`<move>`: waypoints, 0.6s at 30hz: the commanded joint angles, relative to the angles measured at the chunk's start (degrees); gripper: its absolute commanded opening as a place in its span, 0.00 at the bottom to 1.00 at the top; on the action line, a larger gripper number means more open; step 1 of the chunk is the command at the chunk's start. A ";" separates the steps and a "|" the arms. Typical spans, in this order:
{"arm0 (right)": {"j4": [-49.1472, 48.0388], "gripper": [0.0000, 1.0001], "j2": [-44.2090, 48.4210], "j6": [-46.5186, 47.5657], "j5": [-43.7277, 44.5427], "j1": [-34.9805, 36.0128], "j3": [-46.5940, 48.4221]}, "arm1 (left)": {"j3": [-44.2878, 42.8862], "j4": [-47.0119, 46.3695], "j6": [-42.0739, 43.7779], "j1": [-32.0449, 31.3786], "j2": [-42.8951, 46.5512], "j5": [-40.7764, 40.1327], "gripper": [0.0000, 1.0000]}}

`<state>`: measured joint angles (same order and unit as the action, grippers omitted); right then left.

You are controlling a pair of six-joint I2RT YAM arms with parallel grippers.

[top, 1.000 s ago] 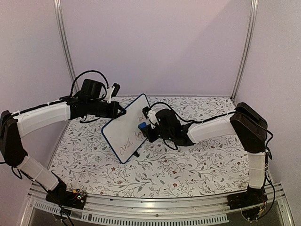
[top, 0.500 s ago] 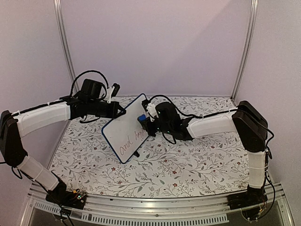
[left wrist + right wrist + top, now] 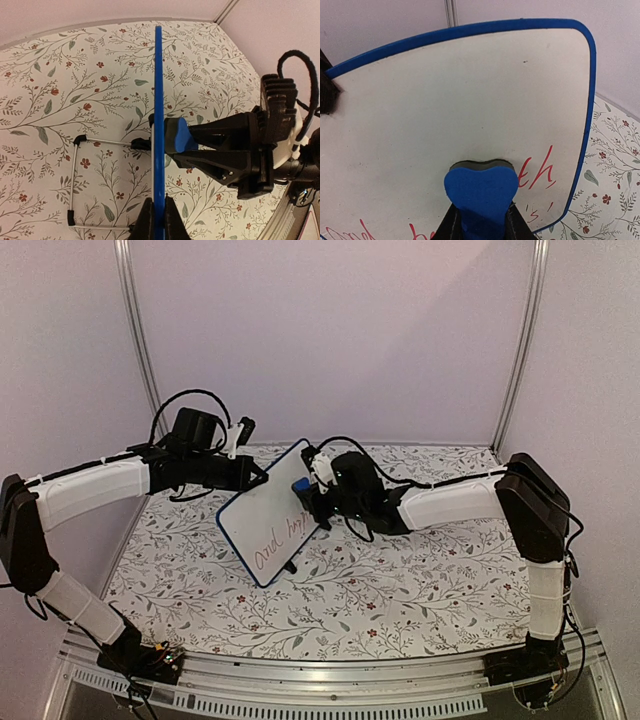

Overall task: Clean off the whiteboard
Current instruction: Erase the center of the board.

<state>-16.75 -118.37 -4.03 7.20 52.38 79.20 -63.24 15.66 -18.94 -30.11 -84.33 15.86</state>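
A table (image 3: 400,580) with a leafy, red-flowered cover lies below the tilted whiteboard's (image 3: 262,520) wire stand (image 3: 72,180) with black feet.

Left arm (image 3: 100,488) reaching inward, right arm (image 3: 450,505) reaching across, both jaws clamped.

The surface (image 3: 420,580) is covered with a pale cloth printed with grey leafy sprigs and small red flowers. Plain pinkish walls (image 3: 330,340) close it in on three sides, with a metal post (image 3: 135,350) at each back corner. A metal rail (image 3: 330,680) runs along the near edge.
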 commanded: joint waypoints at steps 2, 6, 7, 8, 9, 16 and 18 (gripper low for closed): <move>-3.69 0.17 1.44 -0.64 -1.09 -0.65 -0.79 | 1.19 1.40 0.01 -1.54 -1.79 2.37 0.00; -4.95 0.17 0.57 -1.55 -2.50 -0.70 -3.56 | 1.18 1.40 0.02 -1.57 -1.76 2.41 0.00; -5.23 0.17 0.41 -1.80 -2.76 -0.70 -4.28 | 1.18 1.39 -0.04 -1.54 -1.75 2.43 0.00; -5.37 0.17 0.27 -2.05 -2.99 -0.70 -4.92 | 1.14 1.43 -0.04 -1.53 -1.79 2.50 0.00; -5.61 0.17 0.12 -2.15 -3.25 -0.70 -5.50 | 1.16 1.41 -0.04 -1.52 -1.80 2.44 0.00; -5.68 0.16 -0.37 -2.65 -2.73 -0.61 -7.69 | 1.17 1.44 -0.13 -1.52 -1.98 2.67 0.00; -5.55 0.16 -0.23 -2.60 -2.22 -0.61 -7.76 | 1.19 1.31 -0.11 -1.56 -2.04 2.68 0.00</move>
<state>-21.21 -118.39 -6.07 4.82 51.96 71.99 -63.24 15.42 -19.00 -30.11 -84.40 16.53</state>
